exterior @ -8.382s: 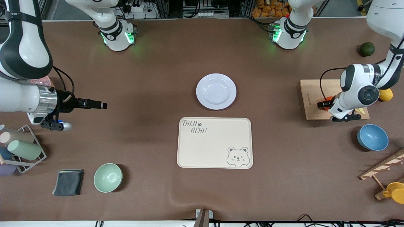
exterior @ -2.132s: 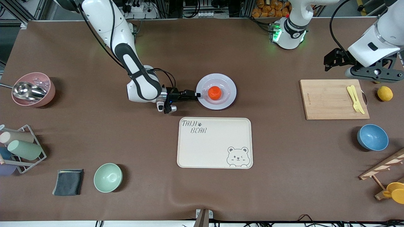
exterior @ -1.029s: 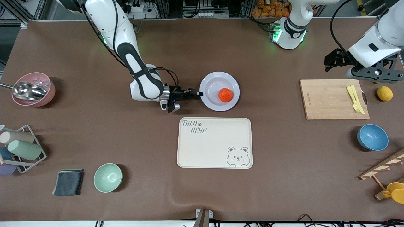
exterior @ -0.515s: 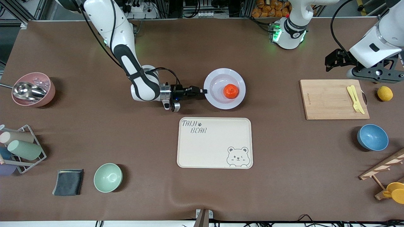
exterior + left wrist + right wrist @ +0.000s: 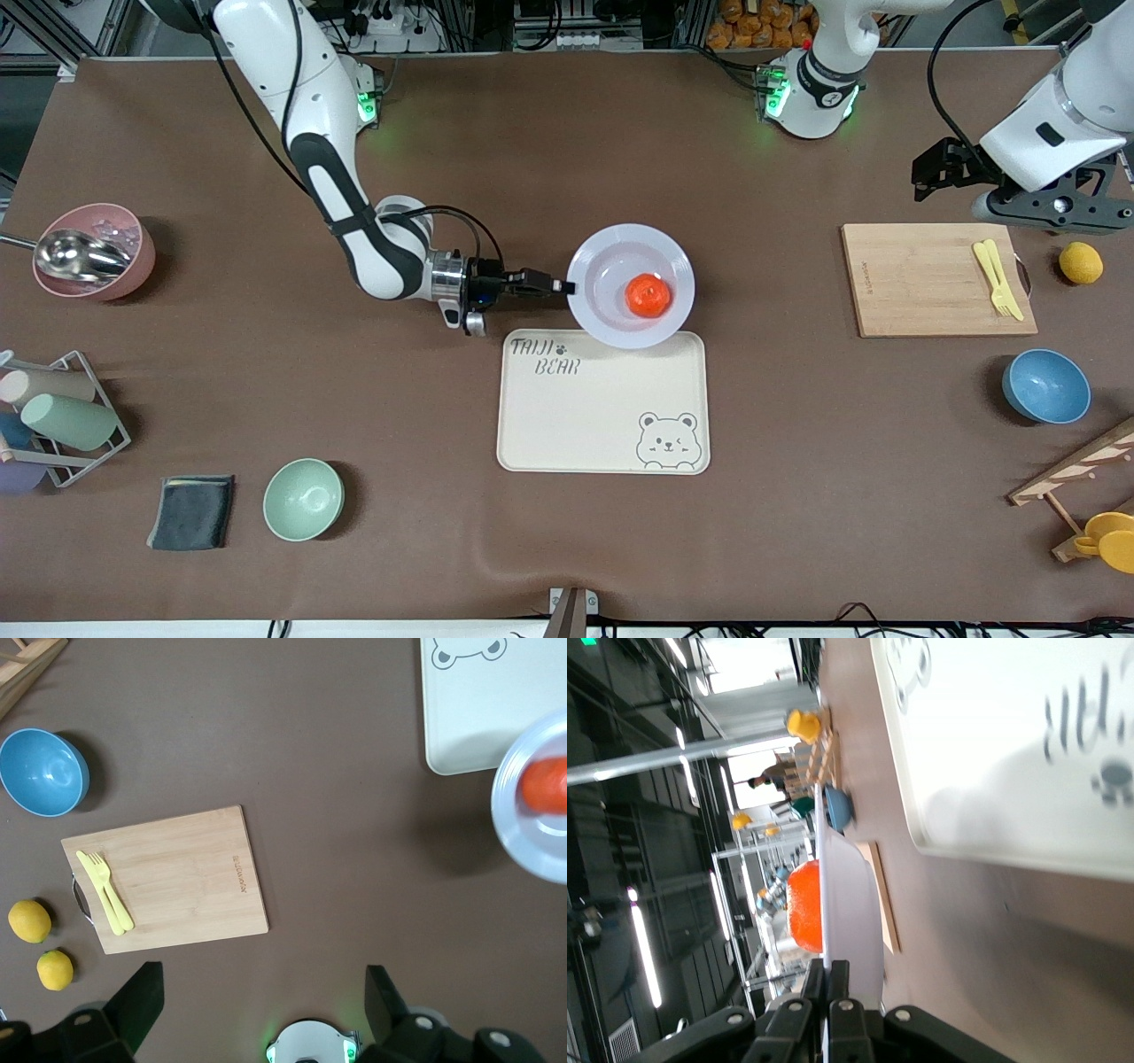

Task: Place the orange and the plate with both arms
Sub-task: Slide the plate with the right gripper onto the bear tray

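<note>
- My right gripper had its fingers clamped on the plate rim.
- The plate hung lifted, its near edge over the tray.
- The orange sat on the plate.
- My left gripper waited with fingers spread, up above the counter near the board.

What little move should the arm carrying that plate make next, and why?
Probably keep carrying it over the middle of the bear tray, level, before lowering. The right pincer is shut on the plate rim, and the plate only overlaps the tray's edge. The orange sits loose, off-centre on the plate, so tilting might roll it. The left pincer waits open above the table by the cutting board.
</note>
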`<action>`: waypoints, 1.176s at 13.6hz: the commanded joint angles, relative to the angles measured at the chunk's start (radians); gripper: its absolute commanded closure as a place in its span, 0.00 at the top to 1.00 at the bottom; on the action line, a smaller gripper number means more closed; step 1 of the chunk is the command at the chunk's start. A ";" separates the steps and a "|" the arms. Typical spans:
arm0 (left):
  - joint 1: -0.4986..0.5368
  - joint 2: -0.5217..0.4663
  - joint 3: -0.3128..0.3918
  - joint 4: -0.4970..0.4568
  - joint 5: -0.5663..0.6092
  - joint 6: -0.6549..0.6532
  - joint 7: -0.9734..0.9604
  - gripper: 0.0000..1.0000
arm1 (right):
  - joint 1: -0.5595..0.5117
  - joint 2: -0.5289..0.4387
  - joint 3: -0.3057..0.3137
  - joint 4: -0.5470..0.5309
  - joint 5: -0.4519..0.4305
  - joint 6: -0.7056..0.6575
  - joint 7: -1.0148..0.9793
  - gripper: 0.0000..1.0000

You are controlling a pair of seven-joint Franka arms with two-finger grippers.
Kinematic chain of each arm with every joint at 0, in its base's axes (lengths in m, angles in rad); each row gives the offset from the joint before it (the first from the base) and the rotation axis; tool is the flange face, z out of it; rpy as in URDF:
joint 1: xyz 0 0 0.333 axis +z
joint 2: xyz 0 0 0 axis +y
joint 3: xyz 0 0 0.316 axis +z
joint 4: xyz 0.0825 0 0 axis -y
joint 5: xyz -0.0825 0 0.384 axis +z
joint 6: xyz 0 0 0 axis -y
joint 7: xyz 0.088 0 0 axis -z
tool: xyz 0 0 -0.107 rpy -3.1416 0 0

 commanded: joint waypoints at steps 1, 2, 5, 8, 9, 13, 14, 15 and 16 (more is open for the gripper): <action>0.004 -0.009 -0.002 -0.006 -0.002 -0.011 0.014 1.00 | -0.028 0.014 0.008 0.068 0.032 0.083 0.035 0.00; 0.004 -0.009 -0.002 -0.006 -0.002 -0.011 0.014 1.00 | -0.028 0.025 0.008 0.102 0.032 0.111 0.068 0.00; 0.006 -0.009 -0.002 -0.004 -0.002 -0.011 0.014 1.00 | -0.030 0.089 0.007 0.199 0.030 0.162 0.079 0.00; 0.006 -0.009 -0.002 -0.004 -0.002 -0.011 0.014 1.00 | -0.031 0.161 0.004 0.277 0.020 0.217 0.062 0.00; 0.006 -0.009 -0.002 -0.004 -0.002 -0.011 0.014 1.00 | -0.030 0.181 0.004 0.297 0.018 0.218 0.062 0.00; 0.004 -0.009 -0.002 -0.003 -0.002 -0.010 0.014 1.00 | -0.027 0.252 -0.038 0.351 0.014 0.218 0.033 0.00; 0.006 -0.009 -0.002 -0.003 -0.002 -0.011 0.014 1.00 | -0.028 0.259 -0.039 0.356 0.005 0.218 0.030 0.00; 0.006 -0.009 0.000 -0.004 -0.002 -0.011 0.014 1.00 | -0.031 0.262 -0.041 0.357 -0.006 0.218 0.030 0.00; 0.006 -0.009 0.002 -0.003 -0.002 -0.010 0.014 1.00 | -0.039 0.264 -0.041 0.357 -0.012 0.218 0.030 0.00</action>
